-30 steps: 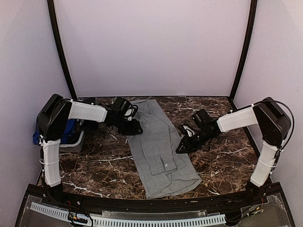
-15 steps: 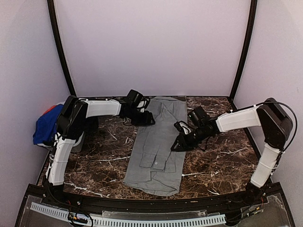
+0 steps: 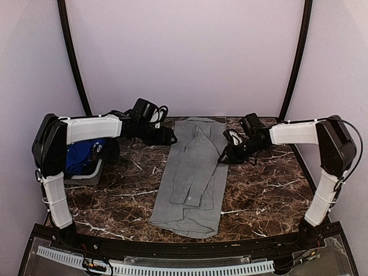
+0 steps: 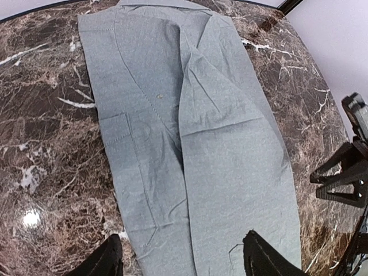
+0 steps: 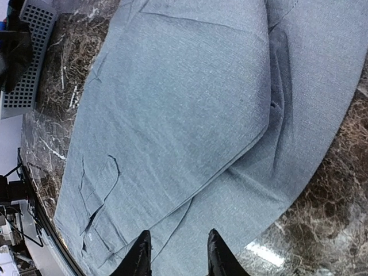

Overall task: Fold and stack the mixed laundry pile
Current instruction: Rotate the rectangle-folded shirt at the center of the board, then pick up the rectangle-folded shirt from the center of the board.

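The job is early, by my reading. One grey shirt [image 3: 192,172] lies flat on the marble worktop [image 3: 264,190], running from the upper centre of the overhead view down to the lower centre. Its sides are folded inward, so it makes a long narrow strip with the folded-in sleeves and their cuffs facing up. It has not yet been folded across its length, and no stack shows anywhere. A royal-blue T-shirt [image 3: 80,156] sits bunched in the small grey basket [image 3: 86,174] at the left edge, not yet handled (what else lies beneath it I cannot tell).

The left pincer [image 3: 167,138] hangs just beside the strip's upper left edge in the overhead view. In its own wrist view the fingers [image 4: 109,259] stand wide apart at the bottom of the frame, with the cloth flat beneath them and nothing pinched.

The right pincer [image 3: 225,156] is at the strip's right edge, roughly opposite. In its wrist view the two fingertips are set closer together but parted, low in the frame, with smooth cloth showing between them. It appears to grip nothing, though whether the tips touch the fabric is unclear.
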`<action>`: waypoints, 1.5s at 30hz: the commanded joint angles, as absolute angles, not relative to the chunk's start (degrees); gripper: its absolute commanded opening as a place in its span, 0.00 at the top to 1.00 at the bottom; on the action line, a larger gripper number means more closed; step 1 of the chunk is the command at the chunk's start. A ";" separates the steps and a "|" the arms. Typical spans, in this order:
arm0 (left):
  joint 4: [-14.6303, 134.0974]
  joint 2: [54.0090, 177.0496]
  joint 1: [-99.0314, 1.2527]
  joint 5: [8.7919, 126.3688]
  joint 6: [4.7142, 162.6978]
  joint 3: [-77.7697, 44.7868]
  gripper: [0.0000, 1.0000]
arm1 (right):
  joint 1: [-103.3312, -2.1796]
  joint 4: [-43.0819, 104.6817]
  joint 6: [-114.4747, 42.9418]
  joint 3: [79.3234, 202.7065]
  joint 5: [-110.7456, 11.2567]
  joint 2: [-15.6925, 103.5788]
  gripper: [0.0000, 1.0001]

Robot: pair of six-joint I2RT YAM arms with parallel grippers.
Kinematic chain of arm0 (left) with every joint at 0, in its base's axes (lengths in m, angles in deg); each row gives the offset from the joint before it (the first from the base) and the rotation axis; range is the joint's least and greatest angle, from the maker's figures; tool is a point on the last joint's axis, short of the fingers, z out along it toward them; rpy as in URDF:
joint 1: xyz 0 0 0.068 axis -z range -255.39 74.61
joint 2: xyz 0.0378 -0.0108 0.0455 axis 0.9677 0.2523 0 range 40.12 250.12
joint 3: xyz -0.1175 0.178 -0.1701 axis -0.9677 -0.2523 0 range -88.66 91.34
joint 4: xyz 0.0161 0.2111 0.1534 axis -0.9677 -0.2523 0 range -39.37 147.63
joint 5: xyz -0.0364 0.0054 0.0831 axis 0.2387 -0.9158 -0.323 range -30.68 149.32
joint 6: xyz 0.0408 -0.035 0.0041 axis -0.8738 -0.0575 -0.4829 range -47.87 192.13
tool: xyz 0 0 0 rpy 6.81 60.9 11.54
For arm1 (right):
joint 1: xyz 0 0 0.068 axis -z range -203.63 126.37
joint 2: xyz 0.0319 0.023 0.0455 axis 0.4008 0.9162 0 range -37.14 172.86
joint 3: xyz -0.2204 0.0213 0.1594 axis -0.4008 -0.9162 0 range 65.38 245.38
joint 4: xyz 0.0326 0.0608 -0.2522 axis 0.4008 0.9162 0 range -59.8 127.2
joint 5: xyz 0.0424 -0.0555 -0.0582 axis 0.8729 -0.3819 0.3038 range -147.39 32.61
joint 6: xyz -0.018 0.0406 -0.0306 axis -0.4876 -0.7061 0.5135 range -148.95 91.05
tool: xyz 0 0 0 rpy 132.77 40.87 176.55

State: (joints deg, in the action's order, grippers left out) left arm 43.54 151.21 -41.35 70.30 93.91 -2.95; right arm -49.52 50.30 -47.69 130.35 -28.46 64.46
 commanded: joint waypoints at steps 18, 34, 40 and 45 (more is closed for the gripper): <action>49.86 138.76 -39.53 68.47 96.52 -23.58 0.20 | -46.09 60.17 -45.08 157.13 -32.73 90.10 0.85; 57.16 117.21 -39.23 77.33 106.03 -38.44 0.01 | -44.05 54.94 -45.60 143.25 -28.31 54.49 0.48; 51.54 110.99 -32.59 77.29 111.87 -47.23 0.06 | -44.40 54.53 -51.74 125.55 -19.54 41.44 0.47; 52.75 107.90 -28.37 79.79 118.48 -55.79 0.28 | -49.52 50.91 -58.19 110.72 -17.06 34.82 0.49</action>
